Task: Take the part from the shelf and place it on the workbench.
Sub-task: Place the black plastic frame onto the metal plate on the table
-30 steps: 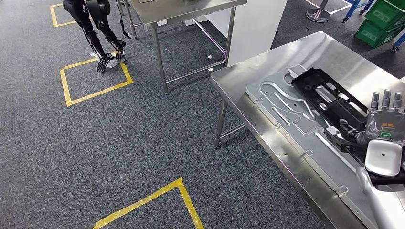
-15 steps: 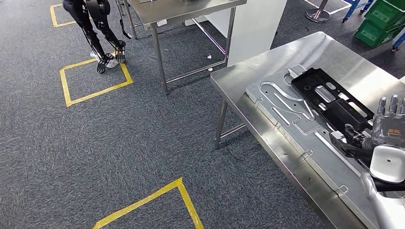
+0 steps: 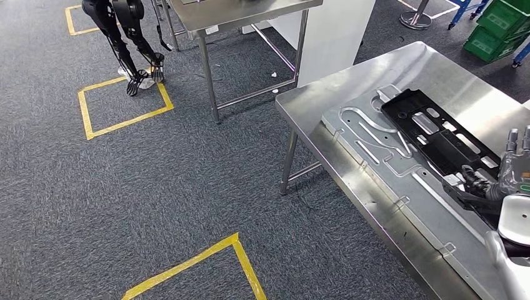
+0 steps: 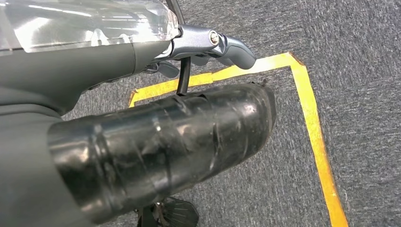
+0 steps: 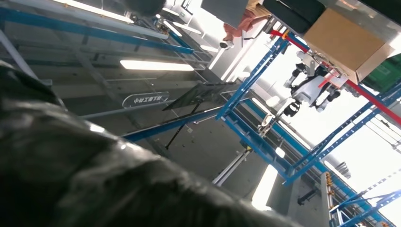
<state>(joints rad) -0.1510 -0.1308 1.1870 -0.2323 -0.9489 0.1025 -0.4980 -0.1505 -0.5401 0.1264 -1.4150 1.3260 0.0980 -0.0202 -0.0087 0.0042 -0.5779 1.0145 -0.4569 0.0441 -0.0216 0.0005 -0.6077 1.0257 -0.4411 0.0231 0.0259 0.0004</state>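
Head view: one long black plastic part point(image 3: 440, 137) lies on the grey metal fixture plate point(image 3: 375, 147) (one steel workbench point(image 3: 312, 100)), touching the right hand point(image 3: 509, 178), whose grasp I cannot tell.

Silver right arm point(image 3: 509, 265), grey hand point(image 3: 514, 172), silver fingers point(image 3: 478, 181).

The workbench point(image 3: 350, 87) is brushed, reflective steel; the part point(image 3: 437, 134) on it looks matt black plastic; the floor point(image 3: 156, 187) is rough grey carpet.
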